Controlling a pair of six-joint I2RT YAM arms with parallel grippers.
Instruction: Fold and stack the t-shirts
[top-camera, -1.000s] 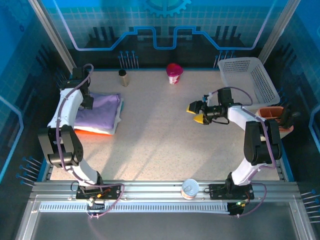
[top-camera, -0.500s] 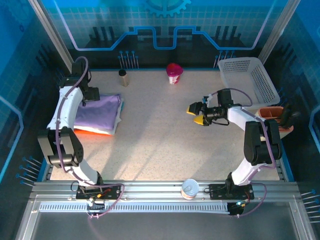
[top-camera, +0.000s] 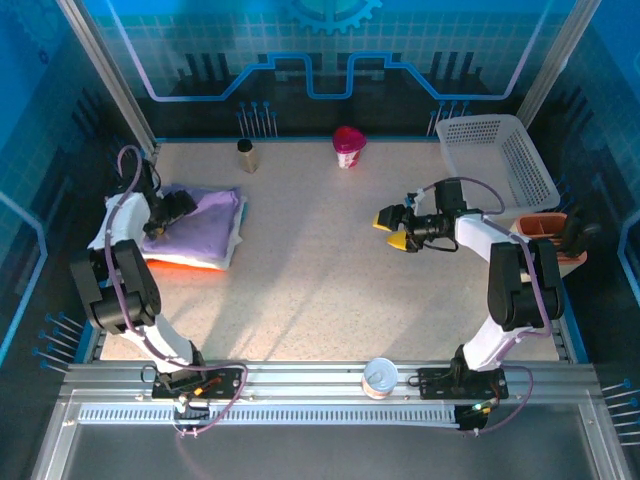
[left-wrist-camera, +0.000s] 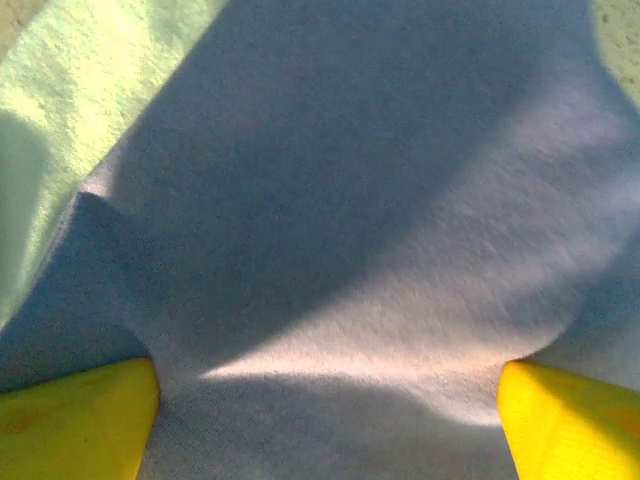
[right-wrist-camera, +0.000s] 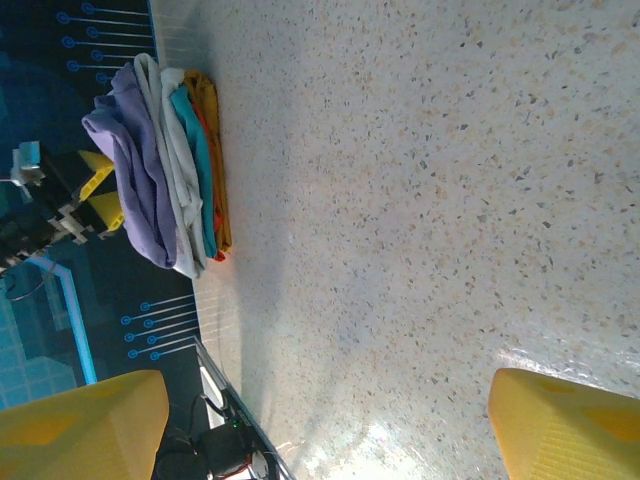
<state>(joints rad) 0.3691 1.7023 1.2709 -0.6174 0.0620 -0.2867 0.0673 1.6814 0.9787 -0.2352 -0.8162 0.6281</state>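
The t-shirts lie folded in one pile at the table's left: a lavender one (top-camera: 205, 222) on top, a white one (top-camera: 237, 238) under it, an orange one (top-camera: 185, 263) at the bottom. My left gripper (top-camera: 160, 220) is down on the pile's left side. In the left wrist view its yellow fingertips (left-wrist-camera: 75, 420) stand wide apart and open (left-wrist-camera: 330, 410) on the lavender cloth (left-wrist-camera: 350, 200), with a low ridge of cloth between them. My right gripper (top-camera: 392, 228) hovers open over bare table right of centre. From the right wrist view (right-wrist-camera: 325, 430) the pile (right-wrist-camera: 150, 170) shows edge-on.
A white mesh basket (top-camera: 500, 155) stands at the back right, an orange-brown box (top-camera: 545, 225) beside it. A magenta cup (top-camera: 348, 145) and a small brown bottle (top-camera: 246, 155) stand along the back edge. A can (top-camera: 381, 377) sits on the front rail.
My left arm has swung from the back of the pile to its left side and come down onto the lavender shirt, its jaws staying about as wide. The right arm has not moved.
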